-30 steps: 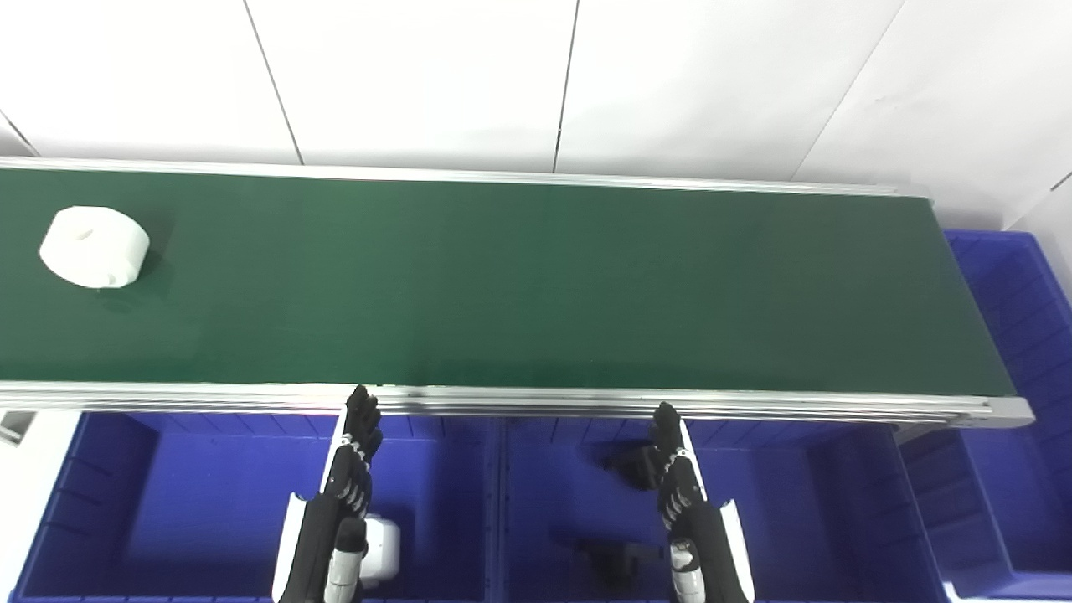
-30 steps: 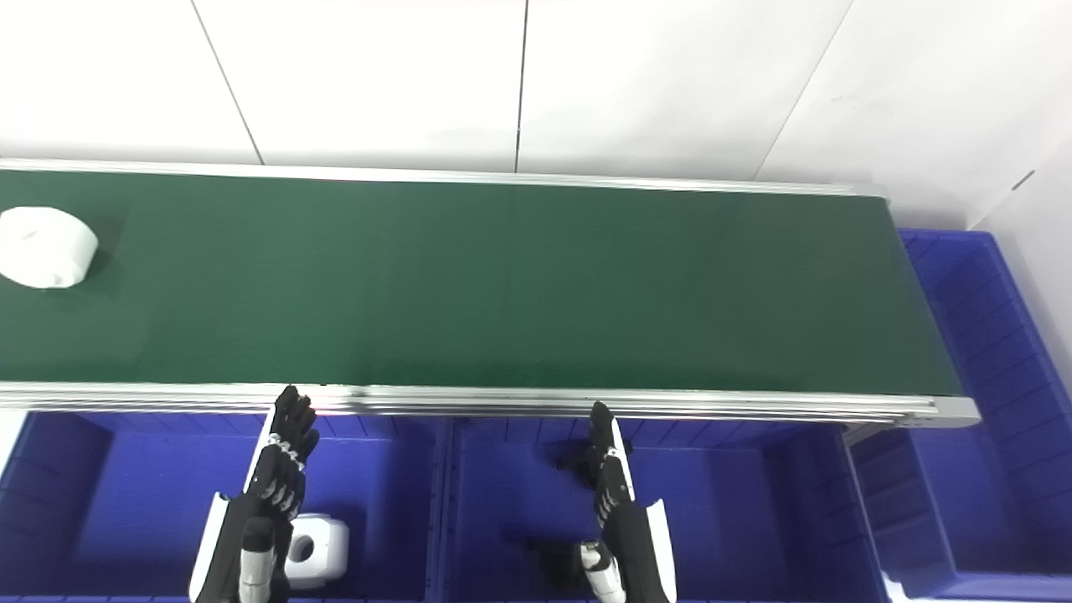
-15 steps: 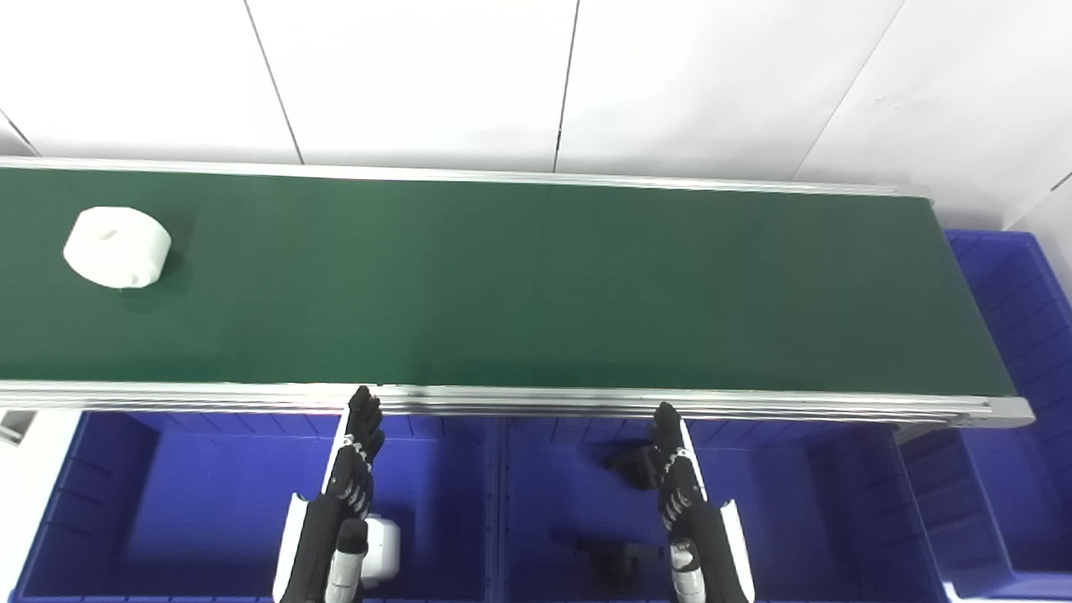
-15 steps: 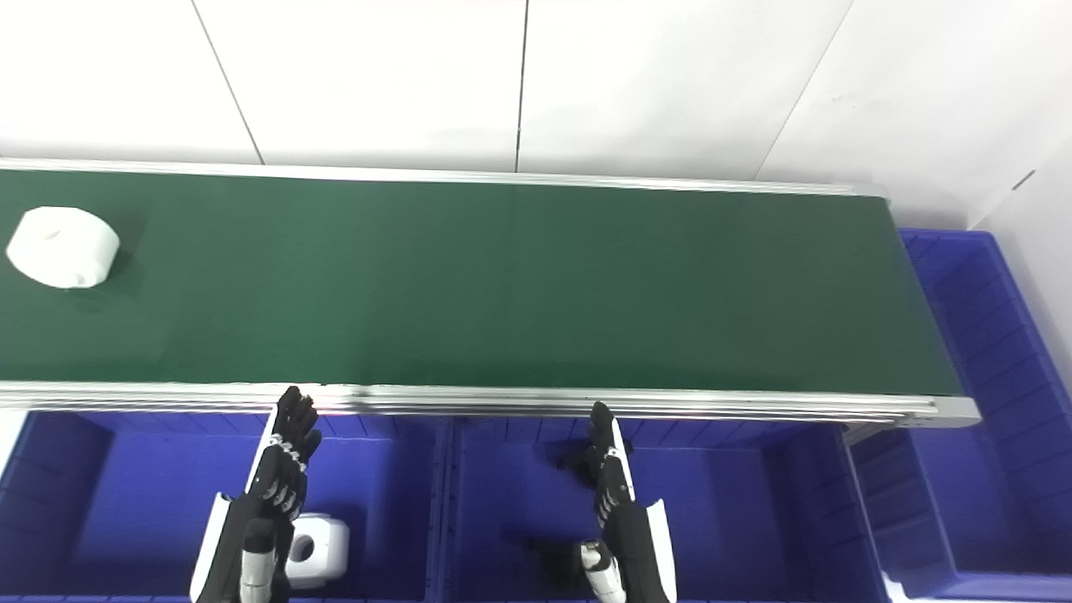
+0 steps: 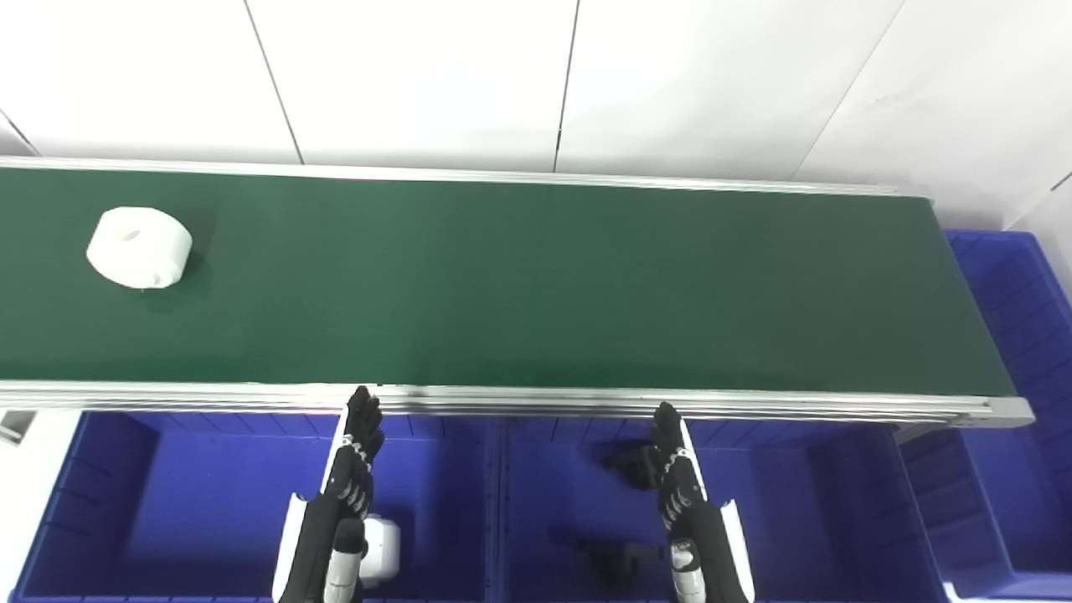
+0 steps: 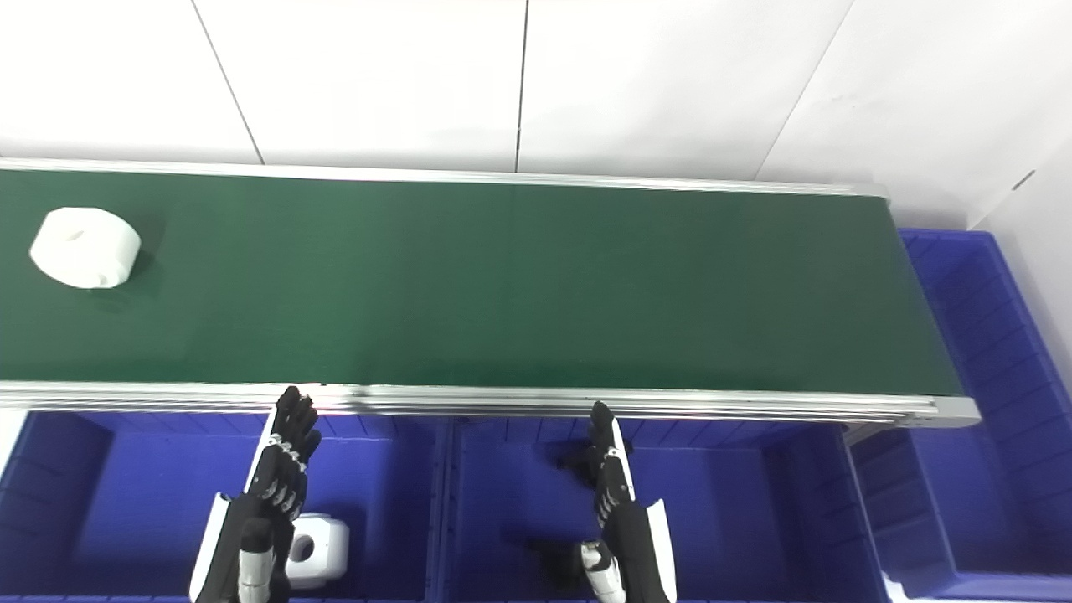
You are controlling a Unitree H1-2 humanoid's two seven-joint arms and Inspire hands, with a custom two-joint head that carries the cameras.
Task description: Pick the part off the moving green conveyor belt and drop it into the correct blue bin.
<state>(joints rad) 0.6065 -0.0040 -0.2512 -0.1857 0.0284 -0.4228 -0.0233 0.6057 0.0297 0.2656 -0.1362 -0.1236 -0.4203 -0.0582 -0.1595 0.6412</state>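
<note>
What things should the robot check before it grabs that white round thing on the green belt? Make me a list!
1. White round part on the green belt, lying flat: ok.
2. Part close enough to grab: not ok, it sits far toward the belt's left end, away from both hands.
3. Left hand empty, fingers straight: ok.
4. Right hand empty, fingers straight: ok.
5. Belt between part and hands free of other things: ok.
6. Right bin known: cannot tell for sure; the left blue bin holds a white piece, the middle blue bin holds dark pieces.
</note>
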